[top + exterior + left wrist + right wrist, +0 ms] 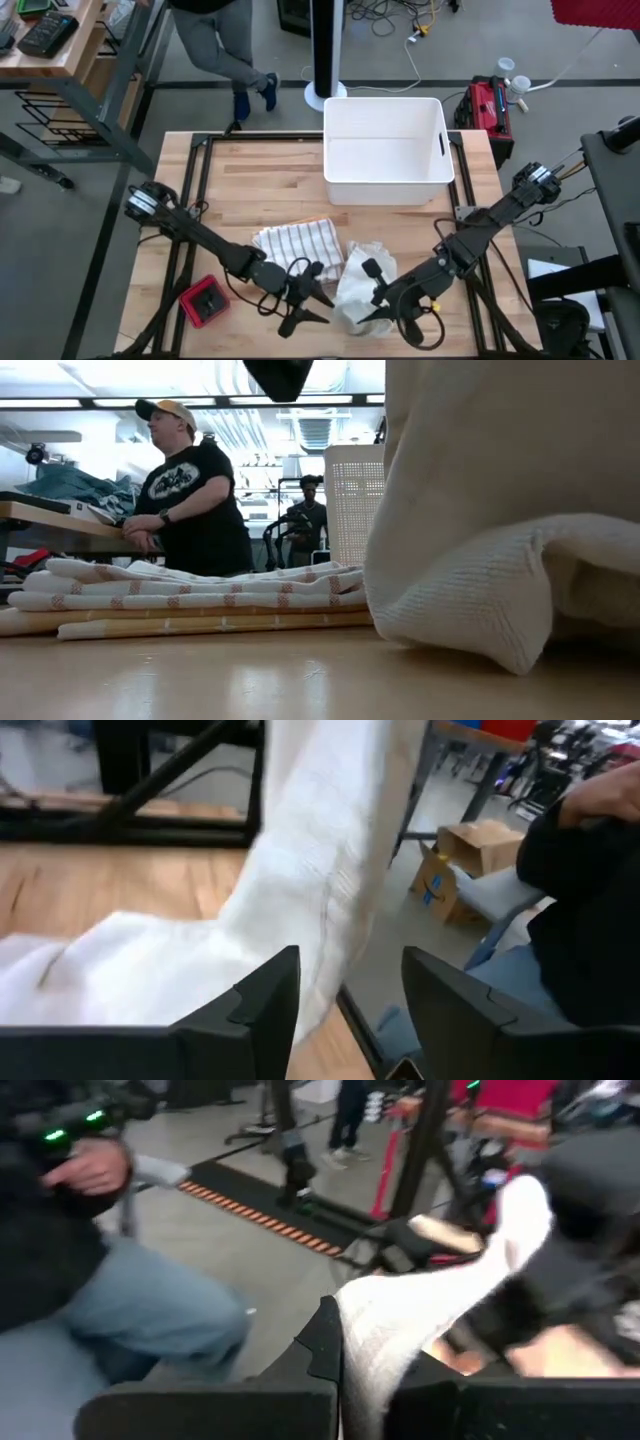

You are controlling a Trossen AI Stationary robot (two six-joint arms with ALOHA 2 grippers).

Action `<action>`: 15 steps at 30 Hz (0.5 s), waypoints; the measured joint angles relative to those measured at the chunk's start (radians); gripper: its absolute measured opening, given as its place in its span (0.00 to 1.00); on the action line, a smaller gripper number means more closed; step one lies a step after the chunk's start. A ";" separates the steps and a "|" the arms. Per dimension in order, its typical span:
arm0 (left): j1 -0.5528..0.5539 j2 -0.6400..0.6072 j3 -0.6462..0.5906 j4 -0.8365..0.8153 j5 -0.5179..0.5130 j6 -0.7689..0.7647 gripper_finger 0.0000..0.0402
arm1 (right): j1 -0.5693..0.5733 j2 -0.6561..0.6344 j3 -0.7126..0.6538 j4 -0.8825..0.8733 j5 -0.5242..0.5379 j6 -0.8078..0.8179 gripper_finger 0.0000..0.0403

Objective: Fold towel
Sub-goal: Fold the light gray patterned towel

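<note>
A white towel [358, 285] hangs near the table's front edge, and only its lower end is at the wood. One part of it is raised, with my right gripper [370, 302] shut on it from the right. My left gripper [318, 296] stands open just left of the towel. In the left wrist view the towel's hanging part [320, 850] drops in front of that gripper's spread fingers [265, 1010]. A stack of folded striped towels [298, 242] lies flat behind the left gripper. My right gripper pinches a bunched part of the white towel [372, 1342] between its two fingers, coming nearly level from the table's right side. The towel rises from the fingers as a thick band [505, 1220], while the rest hangs down toward the table. Whether my left gripper touches the towel, I cannot tell.
A white bin [385, 150] stands at the far middle of the table. A red block [205, 303] lies at the near left. The striped stack [200, 600] lies left of the white towel. A person [190, 490] stands beyond the table, and another sits close by [90, 1270].
</note>
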 joint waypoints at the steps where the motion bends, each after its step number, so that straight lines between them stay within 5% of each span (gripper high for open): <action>1: 0.000 -0.009 0.000 -0.013 -0.001 -0.006 0.43 | 0.001 0.000 0.000 -0.012 -0.018 0.011 0.00; 15: 0.002 0.008 0.000 0.089 -0.025 -0.001 0.46 | -0.004 0.014 0.000 0.027 0.041 -0.011 0.00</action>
